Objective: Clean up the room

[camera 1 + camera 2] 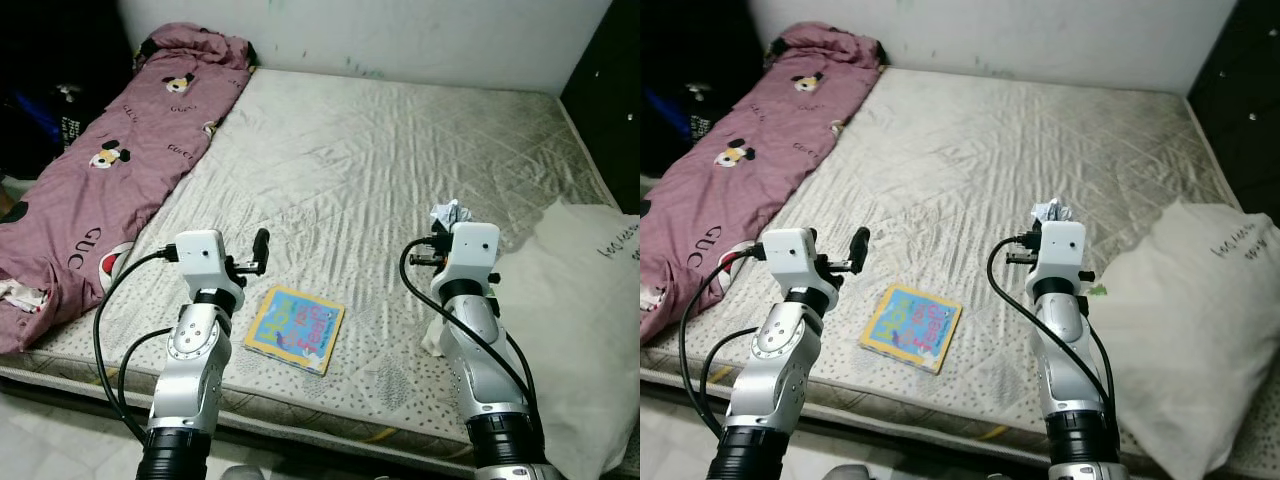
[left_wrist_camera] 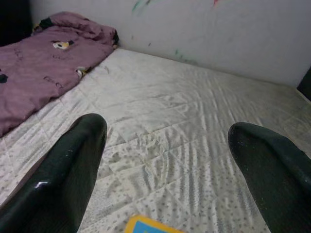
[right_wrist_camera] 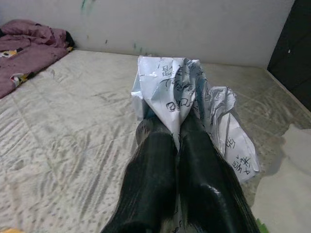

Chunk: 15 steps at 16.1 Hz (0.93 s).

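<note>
Right claw (image 3: 177,141) pressed together, pinching a crumpled paper (image 3: 184,92) with printed writing, held above the bare mattress (image 1: 380,150); the right wrist view shows the print, the head views just a white wad. Left claw (image 2: 167,160) spread, hovering just beyond a colourful book (image 1: 295,328) lying flat near the mattress edge. Purple blanket (image 1: 120,160) along the left side; white pillow (image 1: 1185,300) at right.

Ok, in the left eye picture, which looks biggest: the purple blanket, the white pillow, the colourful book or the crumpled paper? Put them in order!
1. Purple blanket
2. White pillow, though it is cut off by the picture's edge
3. Colourful book
4. Crumpled paper, pinched in the right end effector and partly hidden behind the arm
</note>
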Motion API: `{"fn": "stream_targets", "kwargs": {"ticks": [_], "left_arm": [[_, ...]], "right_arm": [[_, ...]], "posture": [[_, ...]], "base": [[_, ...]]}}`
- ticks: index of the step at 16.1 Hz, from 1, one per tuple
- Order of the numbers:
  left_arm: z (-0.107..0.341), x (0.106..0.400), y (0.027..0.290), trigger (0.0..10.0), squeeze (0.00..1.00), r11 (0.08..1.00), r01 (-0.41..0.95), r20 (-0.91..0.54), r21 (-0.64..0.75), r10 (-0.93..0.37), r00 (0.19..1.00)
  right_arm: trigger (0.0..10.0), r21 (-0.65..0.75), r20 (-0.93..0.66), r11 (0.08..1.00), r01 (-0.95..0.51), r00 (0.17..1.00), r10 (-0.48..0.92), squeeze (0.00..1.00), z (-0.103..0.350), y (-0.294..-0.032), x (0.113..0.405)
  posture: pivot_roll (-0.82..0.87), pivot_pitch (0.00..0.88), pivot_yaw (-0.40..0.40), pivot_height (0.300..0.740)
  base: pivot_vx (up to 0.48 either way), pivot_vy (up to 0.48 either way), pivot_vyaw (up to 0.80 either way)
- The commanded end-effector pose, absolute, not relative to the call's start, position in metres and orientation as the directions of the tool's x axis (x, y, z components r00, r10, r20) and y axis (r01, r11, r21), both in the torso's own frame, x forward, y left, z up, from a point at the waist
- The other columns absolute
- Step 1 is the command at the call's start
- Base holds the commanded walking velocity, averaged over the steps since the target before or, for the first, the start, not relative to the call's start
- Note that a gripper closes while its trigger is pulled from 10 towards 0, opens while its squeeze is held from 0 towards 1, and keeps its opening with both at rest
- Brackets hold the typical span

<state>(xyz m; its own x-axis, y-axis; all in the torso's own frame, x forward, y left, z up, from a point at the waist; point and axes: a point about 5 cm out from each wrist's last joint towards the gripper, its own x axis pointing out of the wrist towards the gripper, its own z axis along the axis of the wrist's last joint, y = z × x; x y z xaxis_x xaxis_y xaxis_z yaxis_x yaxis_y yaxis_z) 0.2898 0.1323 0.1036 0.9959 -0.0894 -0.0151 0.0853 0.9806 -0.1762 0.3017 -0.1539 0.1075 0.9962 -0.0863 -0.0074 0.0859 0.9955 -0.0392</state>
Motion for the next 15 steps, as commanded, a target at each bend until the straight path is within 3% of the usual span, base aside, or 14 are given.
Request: {"fn": "stream_targets", "kwargs": {"ticks": [1, 8, 12, 15], "left_arm": [[0.099, 0.289, 0.141, 10.0, 0.00, 0.985, 0.055, -0.036, -0.166, -0.062, 0.997], [0.100, 0.290, 0.139, 10.0, 0.00, 0.983, 0.058, -0.027, -0.176, -0.064, 0.998], [0.107, 0.294, 0.141, 10.0, 0.00, 0.984, 0.093, 0.014, -0.150, -0.092, 0.996], [0.115, 0.296, 0.148, 10.0, 0.00, 0.996, 0.079, 0.052, 0.031, -0.081, 0.995]], "right_arm": [[10.0, -0.030, 0.012, 0.999, 0.032, 0.999, -0.031, 0.00, 0.111, -0.140, 0.305], [10.0, -0.036, 0.008, 0.999, 0.018, 1.000, -0.018, 0.00, 0.110, -0.138, 0.305], [10.0, -0.035, 0.004, 0.999, 0.009, 1.000, -0.009, 0.00, 0.109, -0.136, 0.307], [10.0, -0.036, 0.003, 0.999, 0.009, 1.000, -0.009, 0.00, 0.110, -0.137, 0.307]], "posture": [[0.10, 0.000, 0.035, 0.740], [0.09, 0.000, 0.031, 0.740], [0.10, 0.000, 0.028, 0.740], [0.09, 0.000, 0.025, 0.740]], "base": [[0.000, 0.480, 0.00], [0.000, 0.480, 0.00], [0.000, 0.000, 0.00], [0.000, 0.000, 0.00]]}}
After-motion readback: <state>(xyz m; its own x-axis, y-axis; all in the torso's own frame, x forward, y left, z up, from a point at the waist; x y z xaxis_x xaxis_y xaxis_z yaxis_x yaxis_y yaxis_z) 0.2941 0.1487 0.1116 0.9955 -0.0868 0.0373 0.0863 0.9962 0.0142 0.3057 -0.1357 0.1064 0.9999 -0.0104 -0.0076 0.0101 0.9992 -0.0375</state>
